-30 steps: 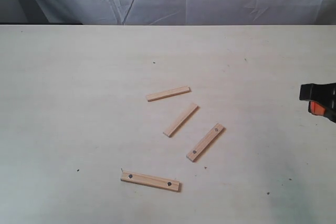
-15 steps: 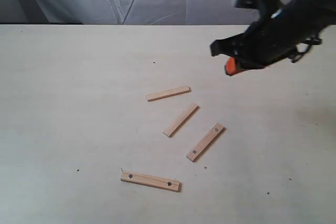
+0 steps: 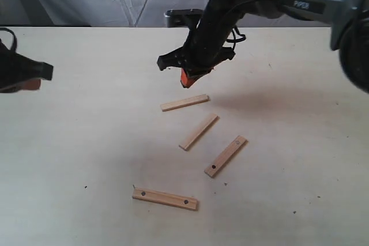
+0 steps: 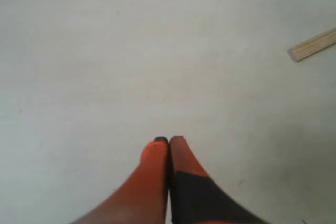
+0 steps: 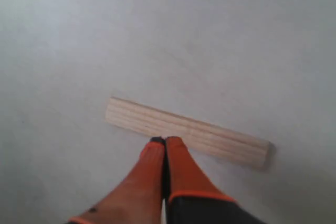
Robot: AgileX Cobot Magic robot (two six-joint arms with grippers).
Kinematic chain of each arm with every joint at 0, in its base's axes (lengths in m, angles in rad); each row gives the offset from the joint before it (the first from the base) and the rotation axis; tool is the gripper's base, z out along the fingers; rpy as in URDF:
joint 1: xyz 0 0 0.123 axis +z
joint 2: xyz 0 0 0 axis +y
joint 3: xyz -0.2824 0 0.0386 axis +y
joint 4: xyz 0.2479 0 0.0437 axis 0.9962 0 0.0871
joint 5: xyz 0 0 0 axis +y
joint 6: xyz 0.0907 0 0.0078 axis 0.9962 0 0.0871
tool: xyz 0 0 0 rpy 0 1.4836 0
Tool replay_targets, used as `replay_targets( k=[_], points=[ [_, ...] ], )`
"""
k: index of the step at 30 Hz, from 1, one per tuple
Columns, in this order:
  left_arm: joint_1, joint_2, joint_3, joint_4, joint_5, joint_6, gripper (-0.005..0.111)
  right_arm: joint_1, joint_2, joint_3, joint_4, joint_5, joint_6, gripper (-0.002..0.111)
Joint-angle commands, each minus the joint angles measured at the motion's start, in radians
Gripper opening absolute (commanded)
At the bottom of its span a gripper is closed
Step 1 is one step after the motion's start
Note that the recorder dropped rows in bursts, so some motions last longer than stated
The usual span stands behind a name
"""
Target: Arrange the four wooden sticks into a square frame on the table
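right gripper (image 3: 185, 80): fingers pressed together; empty; above far plain stick (image 3: 184, 102) | stick: likely light, stiff; you'd pinch its long edges mid-length | left gripper (image 4: 168, 141): closed; empty

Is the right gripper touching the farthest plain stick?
Apart. In the exterior view a strip of table shows between the right gripper and the stick; the right wrist view alone would not settle it.
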Motion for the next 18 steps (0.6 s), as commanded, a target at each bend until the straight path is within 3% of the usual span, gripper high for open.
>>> replay_targets(
  k=[1,10,18],
  points=[
    [-0.005,0.153,-0.005,-0.019,-0.052,-0.015,0.000,0.019,0.086,-0.097,-0.044,0.055,0.043,-0.001],
    [-0.005,0.225,-0.005,-0.059,-0.093,-0.002,0.000,0.026,0.138,-0.115,-0.096,0.053,0.086,-0.001],
    [-0.005,0.225,-0.005,-0.061,-0.095,-0.002,0.000,0.026,0.138,-0.115,-0.235,0.051,0.265,-0.001]
  ],
)
